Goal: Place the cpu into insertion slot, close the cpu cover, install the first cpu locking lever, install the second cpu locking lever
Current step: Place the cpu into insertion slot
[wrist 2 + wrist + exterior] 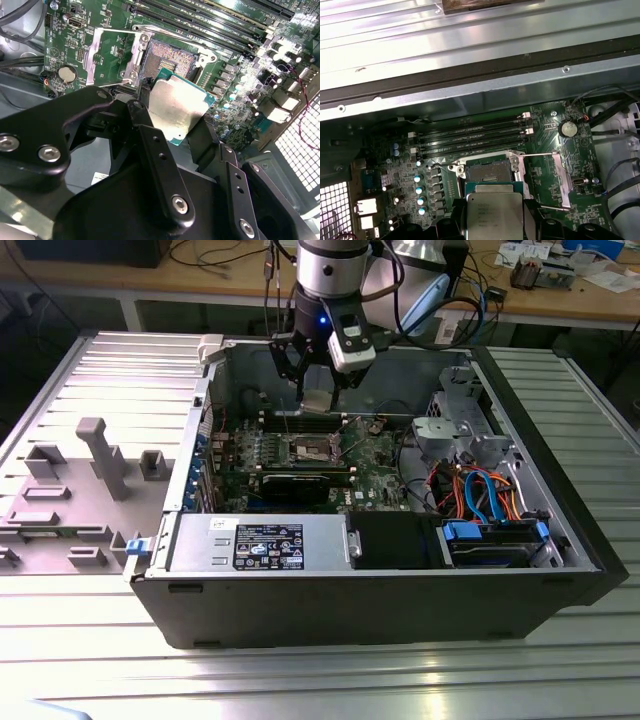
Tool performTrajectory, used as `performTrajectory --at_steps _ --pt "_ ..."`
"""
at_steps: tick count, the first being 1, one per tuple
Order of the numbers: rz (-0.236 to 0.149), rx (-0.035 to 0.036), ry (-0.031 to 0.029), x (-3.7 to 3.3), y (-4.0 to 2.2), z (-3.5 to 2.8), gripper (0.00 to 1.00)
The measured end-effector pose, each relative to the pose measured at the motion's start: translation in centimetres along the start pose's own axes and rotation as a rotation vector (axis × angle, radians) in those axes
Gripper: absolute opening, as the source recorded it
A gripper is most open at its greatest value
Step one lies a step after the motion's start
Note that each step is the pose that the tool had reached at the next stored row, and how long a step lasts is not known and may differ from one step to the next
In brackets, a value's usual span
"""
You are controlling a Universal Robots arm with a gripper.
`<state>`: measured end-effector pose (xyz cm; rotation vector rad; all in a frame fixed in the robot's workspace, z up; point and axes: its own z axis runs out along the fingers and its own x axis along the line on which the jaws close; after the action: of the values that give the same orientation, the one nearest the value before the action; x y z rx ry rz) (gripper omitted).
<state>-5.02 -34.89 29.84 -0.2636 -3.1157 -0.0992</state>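
Holding the chip (177, 107) over the board, short of the open socket (170, 57); tool (172, 117) clamped on two opposite edges of the chip.

Exterior view: the tool (318, 390) hangs inside the computer case (400, 590), with the chip (317, 400) at its tips, above the socket (310, 448) and apart from it. In both wrist views the socket's contact field lies bare, just beyond the chip's leading edge and not yet under it. The cover (90, 57) is swung back to one side, clear of the path. Assessment: the chip should be centred squarely over the rim, kept level and set straight down without sliding, as the contacts would likely bend under a scrape. The grip looks slim, so slow travel is advised.
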Motion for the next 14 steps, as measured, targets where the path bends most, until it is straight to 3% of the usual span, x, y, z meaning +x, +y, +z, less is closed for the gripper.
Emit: performTrajectory --at_steps 14 --pt "0.019 -0.0004 -0.0011 0.00 -0.01 0.13 0.55"
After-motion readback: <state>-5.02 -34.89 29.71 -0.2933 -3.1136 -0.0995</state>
